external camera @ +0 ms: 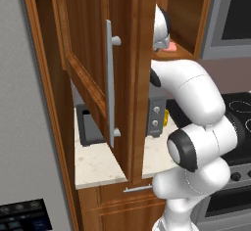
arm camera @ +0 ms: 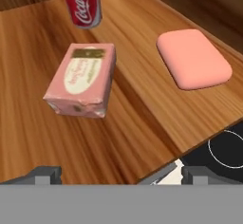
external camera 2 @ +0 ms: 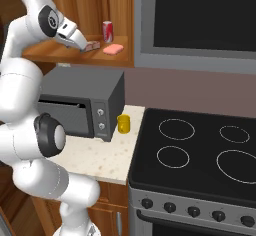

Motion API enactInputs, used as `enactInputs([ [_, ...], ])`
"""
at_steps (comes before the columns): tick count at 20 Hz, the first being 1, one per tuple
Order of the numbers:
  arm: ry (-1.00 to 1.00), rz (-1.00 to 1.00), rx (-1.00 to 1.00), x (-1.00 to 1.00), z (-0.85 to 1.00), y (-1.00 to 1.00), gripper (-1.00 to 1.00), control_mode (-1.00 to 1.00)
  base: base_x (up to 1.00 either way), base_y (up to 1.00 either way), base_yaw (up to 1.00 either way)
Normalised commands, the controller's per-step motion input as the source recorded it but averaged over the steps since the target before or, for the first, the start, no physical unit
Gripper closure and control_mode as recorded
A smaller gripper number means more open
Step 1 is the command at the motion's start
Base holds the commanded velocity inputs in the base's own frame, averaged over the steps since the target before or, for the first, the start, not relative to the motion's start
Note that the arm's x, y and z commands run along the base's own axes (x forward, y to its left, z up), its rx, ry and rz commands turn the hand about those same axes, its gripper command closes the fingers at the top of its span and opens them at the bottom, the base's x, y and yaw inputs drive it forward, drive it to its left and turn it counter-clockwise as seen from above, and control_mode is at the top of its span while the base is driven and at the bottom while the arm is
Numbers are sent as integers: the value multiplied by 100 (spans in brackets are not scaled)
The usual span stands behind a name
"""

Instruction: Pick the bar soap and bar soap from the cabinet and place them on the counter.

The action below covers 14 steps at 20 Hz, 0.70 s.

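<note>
Dark fingertips (arm camera: 47,174) stand wide apart at the bottom of the hand view; the hand (arm camera: 121,174) is open and holds nothing, poised above the wooden cabinet shelf (arm camera: 142,109). A wrapped pink soap (arm camera: 81,79) lies just ahead between the tips, toward 11 o'clock. A bare salmon soap bar (arm camera: 193,58) lies at 2 o'clock, apart from the wrapped one, near the shelf's front edge. A red cola can (arm camera: 81,2) stands at 12 o'clock, behind the wrapped soap.

From the right base view the hand (external camera 2: 82,46) reaches into the cabinet (external camera 2: 95,0), right at the wrapped soap, with can and bare bar beside it toward 3 o'clock. The left base view hides most of this: the open cabinet door (external camera: 105,73) with its silver handle (external camera: 111,85) stands in front, and just a bit of pink shows past the arm.

Below the shelf, a grey microwave (external camera 2: 85,107) sits on the speckled tabletop (external camera 2: 107,162), its door shut, a yellow cup (external camera 2: 123,124) beside it. A black stovetop (external camera 2: 200,150) adjoins at 3 o'clock.
</note>
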Motion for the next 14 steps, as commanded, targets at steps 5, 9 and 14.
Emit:
enactInputs([
  [5, 0, -3, 3, 8, 0, 0, -100, -100, 0, 0, 0],
  [9, 0, -2, 2, 10, 0, 0, -100, -100, 0, 0, 0],
  [14, 0, 0, 3, 4, 0, 5, -100, -100, 0, 0, 0],
])
